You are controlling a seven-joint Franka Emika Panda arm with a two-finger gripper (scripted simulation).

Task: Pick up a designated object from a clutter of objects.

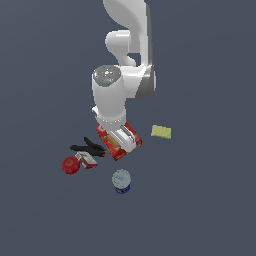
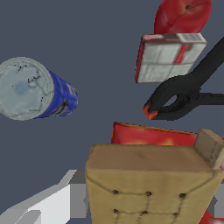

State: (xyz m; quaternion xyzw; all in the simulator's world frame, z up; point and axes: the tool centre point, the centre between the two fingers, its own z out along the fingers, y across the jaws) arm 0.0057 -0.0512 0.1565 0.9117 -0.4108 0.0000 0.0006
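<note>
Hovering over the red box (image 1: 119, 142), the gripper (image 1: 122, 139) grips the tan block (image 2: 148, 183).

Tan block (image 2: 148, 175): matt, cardboard-like, dotted. Can (image 2: 35, 89): dull metal lid. Clamp (image 2: 183, 94): black plastic.

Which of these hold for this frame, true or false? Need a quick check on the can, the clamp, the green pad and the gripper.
1. The blue-white can stands upright, apart from the other items. True.
2. The yellow-green pad lies on top of the red cracker box. False: it lies on the floor by itself, toward the exterior view's right of the box.
3. The gripper is down over the red cracker box. True.
4. The black clamp has blue tips. False: in the wrist view its tip is orange-red.
5. The tan block sits close under the wrist camera, over the red box. True.
</note>
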